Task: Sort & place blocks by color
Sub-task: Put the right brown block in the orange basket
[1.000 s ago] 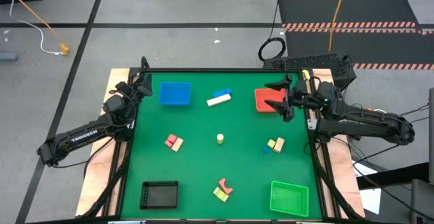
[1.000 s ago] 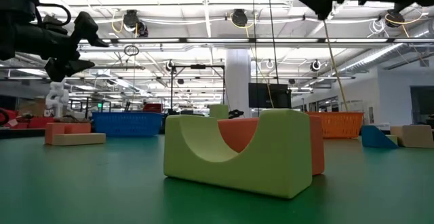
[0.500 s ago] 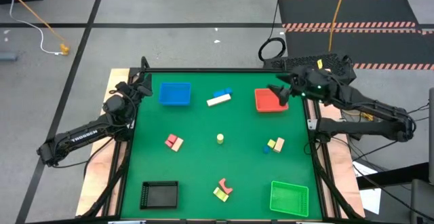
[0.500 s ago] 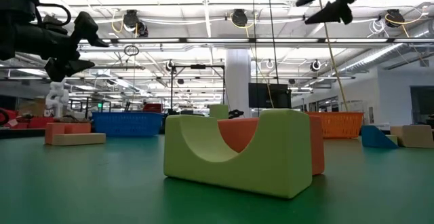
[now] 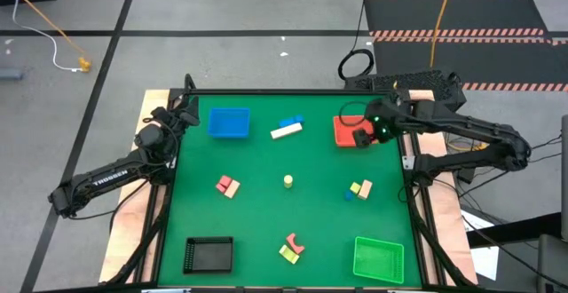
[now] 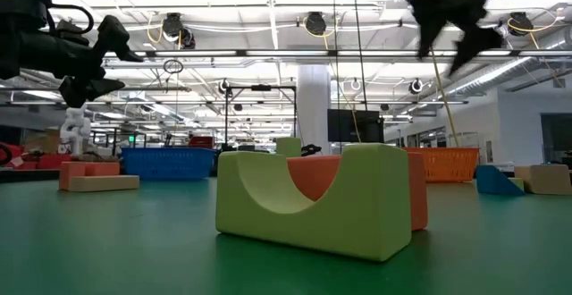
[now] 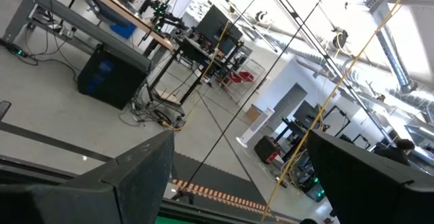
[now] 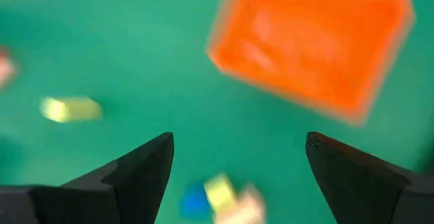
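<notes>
While our left gripper (image 5: pixel 189 115) waits open at the table's edge, our right gripper (image 5: pixel 361 135) hovers over the red tray (image 5: pixel 348 131). Its fingers stand wide apart, holding nothing.

From my station I read one marking only: white lettering "TROSSEN" along the left arm (image 5: pixel 105 181) in the high view. I find nothing else legible in any view.

left arm: folded along the left edge of the frame, elbow low, waiting | left tool (image 5: pixel 188 115): raised at upper left, fingers spread, empty | right arm: reaching in from the right edge, bent | right tool (image 5: pixel 362 136): right of centre, upper half, pointing down, fingers (image 8: pixel 139 173) apart, empty
</notes>
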Robot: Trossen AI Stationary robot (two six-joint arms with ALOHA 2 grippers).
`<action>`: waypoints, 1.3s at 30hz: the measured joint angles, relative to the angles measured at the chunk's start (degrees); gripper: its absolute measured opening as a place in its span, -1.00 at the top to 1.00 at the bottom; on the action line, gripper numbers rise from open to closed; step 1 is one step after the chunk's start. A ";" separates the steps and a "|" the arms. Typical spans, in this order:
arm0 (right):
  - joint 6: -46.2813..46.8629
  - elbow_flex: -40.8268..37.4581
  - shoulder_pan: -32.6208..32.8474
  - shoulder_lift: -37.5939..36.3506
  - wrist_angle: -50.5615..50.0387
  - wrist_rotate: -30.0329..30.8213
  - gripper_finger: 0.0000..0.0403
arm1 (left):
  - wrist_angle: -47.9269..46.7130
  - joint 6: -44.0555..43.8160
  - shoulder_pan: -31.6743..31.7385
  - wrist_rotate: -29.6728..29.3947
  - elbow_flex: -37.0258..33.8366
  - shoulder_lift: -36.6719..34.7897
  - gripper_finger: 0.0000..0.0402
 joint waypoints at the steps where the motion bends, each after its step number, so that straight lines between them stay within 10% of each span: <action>1: 3.29 -0.12 0.00 0.77 -3.04 -1.65 -0.61 | 0.00 -0.02 0.00 0.00 0.00 0.00 -0.68; 8: 18.76 -4.45 1.54 3.85 -9.11 -12.64 -0.61 | 0.02 0.00 0.02 0.00 0.00 0.00 -0.68; 23: 45.10 -24.57 5.92 4.19 14.53 -28.80 -0.61 | 0.00 0.00 0.00 0.00 0.00 0.00 -0.68; 39: 47.41 -34.32 6.99 4.17 23.93 -23.80 -0.43 | 0.02 0.00 0.01 0.00 0.00 0.00 -0.68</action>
